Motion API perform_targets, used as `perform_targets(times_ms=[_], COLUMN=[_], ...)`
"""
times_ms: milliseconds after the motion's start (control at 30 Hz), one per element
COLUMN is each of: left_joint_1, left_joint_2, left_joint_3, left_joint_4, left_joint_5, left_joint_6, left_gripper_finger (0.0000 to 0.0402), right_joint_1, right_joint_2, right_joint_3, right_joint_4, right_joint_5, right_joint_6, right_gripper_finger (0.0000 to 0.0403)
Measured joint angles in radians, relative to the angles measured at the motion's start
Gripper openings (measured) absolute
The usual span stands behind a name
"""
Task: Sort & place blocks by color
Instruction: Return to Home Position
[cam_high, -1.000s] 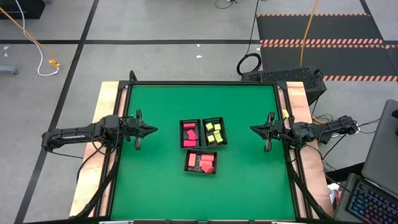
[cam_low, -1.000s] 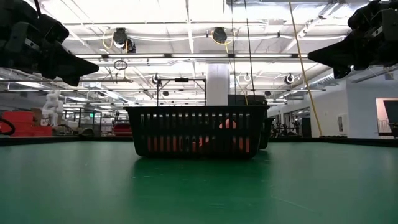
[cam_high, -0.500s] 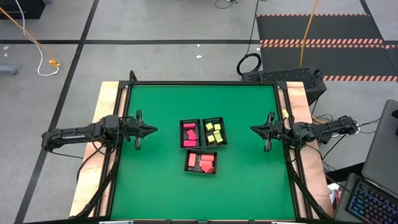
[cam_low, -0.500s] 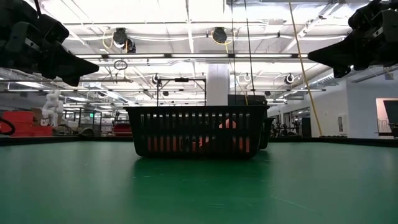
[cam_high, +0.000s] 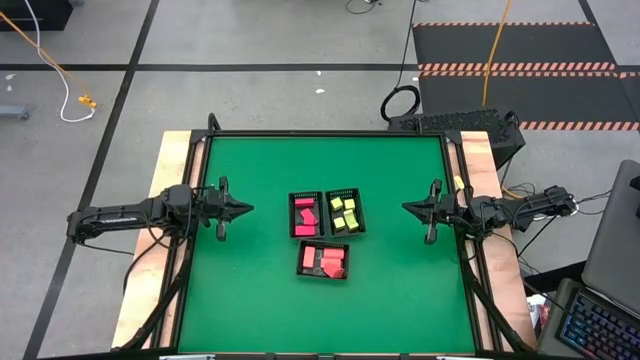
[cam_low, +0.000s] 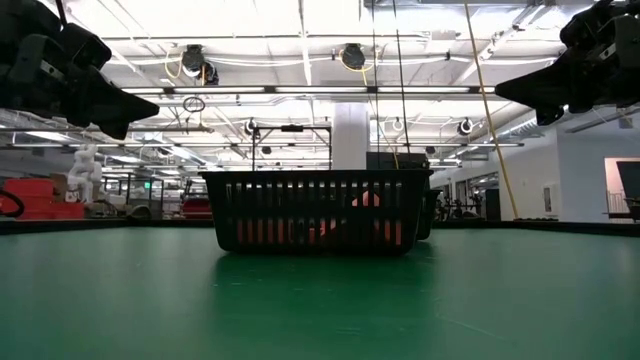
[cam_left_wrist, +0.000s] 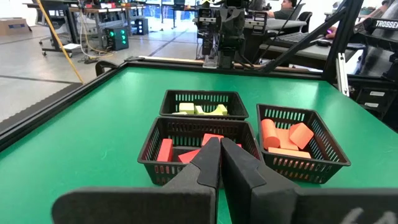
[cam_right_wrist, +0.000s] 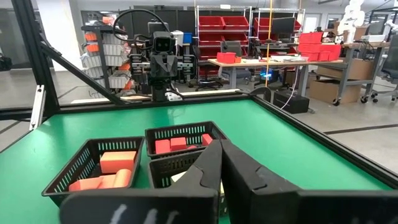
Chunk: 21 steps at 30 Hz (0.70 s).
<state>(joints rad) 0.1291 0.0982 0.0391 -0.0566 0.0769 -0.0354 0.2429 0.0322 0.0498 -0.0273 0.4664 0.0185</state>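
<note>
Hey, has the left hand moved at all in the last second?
No. In the high view the left hand sits at the same spot near the table's left rail, equally far from the nearest black tray.

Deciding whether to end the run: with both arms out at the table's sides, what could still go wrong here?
1. Red blocks lie in the upper left tray and orange ones in the lower tray; a colour check might confuse the two colours.
2. Those and the upper right tray stand close together, so a later reach into one could nudge its neighbours.
The left gripper and right gripper are shut and apart from the trays.
</note>
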Motion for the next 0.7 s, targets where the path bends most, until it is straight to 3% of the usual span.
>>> perform_targets(times_ms=[700], left_joint_1=[0.000], left_joint_2=[0.000], left_joint_3=[0.000], left_joint_4=[0.000], left_joint_5=[0.000], left_joint_6=[0.041], left_gripper_finger=[0.0017], right_joint_1=[0.000], right_joint_2=[0.000], right_joint_3=[0.000], right_joint_4=[0.000], right_joint_5=[0.000], right_joint_6=[0.000], right_gripper_finger=[0.0000])
